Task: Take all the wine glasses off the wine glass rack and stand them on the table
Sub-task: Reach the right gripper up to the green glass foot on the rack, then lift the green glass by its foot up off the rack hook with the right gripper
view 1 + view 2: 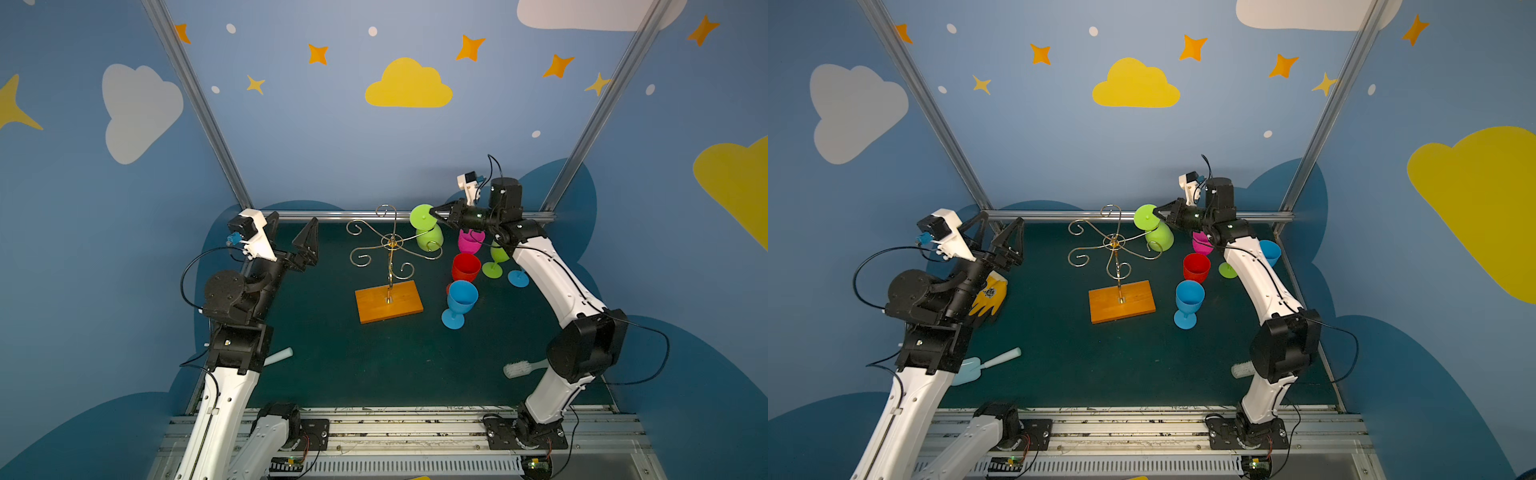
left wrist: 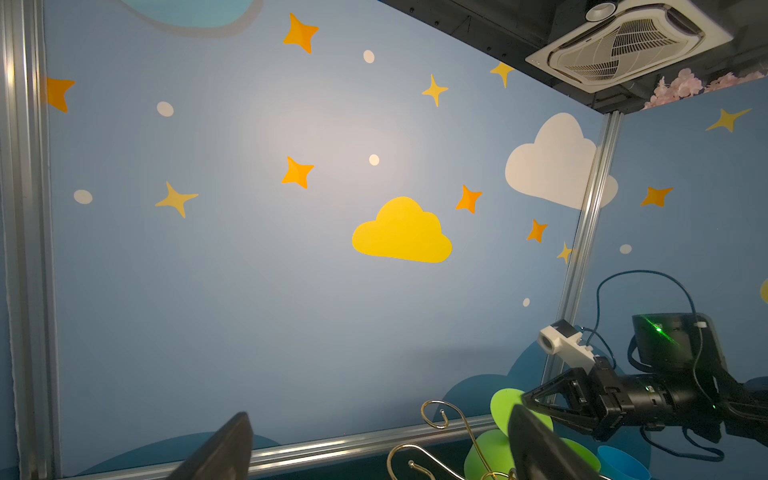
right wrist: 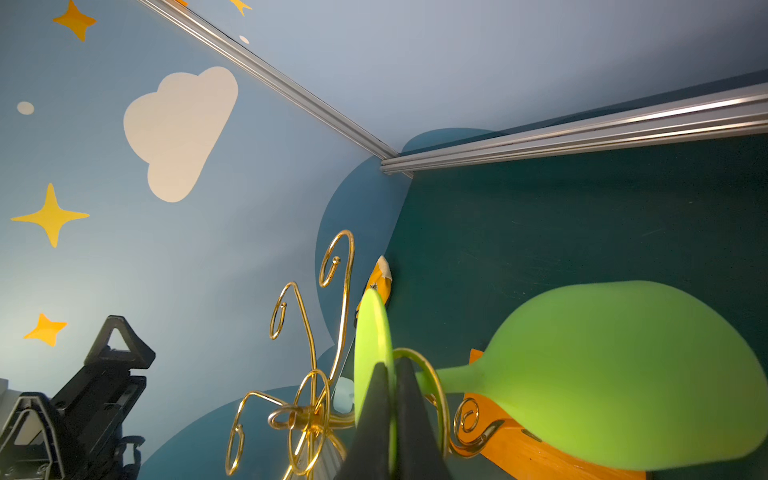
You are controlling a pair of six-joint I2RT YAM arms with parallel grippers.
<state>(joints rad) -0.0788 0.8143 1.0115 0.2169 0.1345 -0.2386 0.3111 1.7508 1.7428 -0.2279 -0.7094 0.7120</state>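
Note:
The wine glass rack (image 1: 390, 243) is a gold wire stand with curled arms on an orange wooden base (image 1: 388, 301), mid-table in both top views (image 1: 1115, 243). A lime green wine glass (image 1: 430, 239) hangs upside down from its back right arm, foot disc (image 1: 422, 216) uppermost. My right gripper (image 1: 432, 212) is shut on the edge of that foot disc; in the right wrist view the two black fingers pinch the disc (image 3: 372, 332) at the gripper (image 3: 390, 365), with the bowl (image 3: 623, 382) beside it. My left gripper (image 1: 293, 226) stands open and empty at the back left, away from the rack.
Several coloured glasses stand right of the rack: blue (image 1: 461, 297), red (image 1: 465, 266), pink (image 1: 469, 241), green (image 1: 496, 257). A white brush (image 1: 519, 368) lies front right. A yellow glove (image 1: 990, 295) and a light blue scoop (image 1: 976, 368) lie at the left.

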